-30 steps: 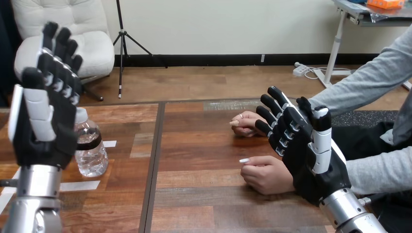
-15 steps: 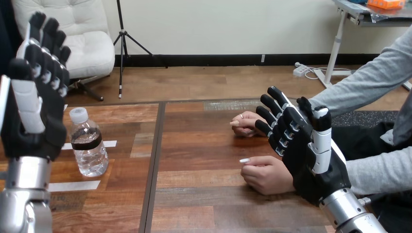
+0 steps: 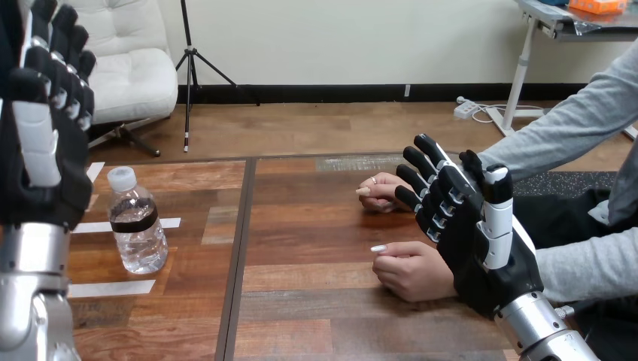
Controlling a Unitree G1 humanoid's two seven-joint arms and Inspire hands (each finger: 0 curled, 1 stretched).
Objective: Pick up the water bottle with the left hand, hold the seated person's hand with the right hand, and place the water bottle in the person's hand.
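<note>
Fingers (image 3: 64, 53) of the left hand (image 3: 41, 158) are straight and pointing up, spread wide, gripping nothing. That hand is raised high at the counter's (image 3: 316, 226) left edge. The bottle (image 3: 137, 226) stands upright on the counter just to the right of it, cap on, clear of the hand, between two strips of white tape (image 3: 113, 288).

Over on the right, the right hand (image 3: 485, 259) is lifted with its fingers (image 3: 425, 184) loosely open and a little bent, nothing in them. The person's nearer hand (image 3: 410, 269) rests curled on the counter right beside its palm. Whether the two touch, I cannot tell. The person's farther hand (image 3: 382, 190) lies on the counter just beyond those fingers.
</note>
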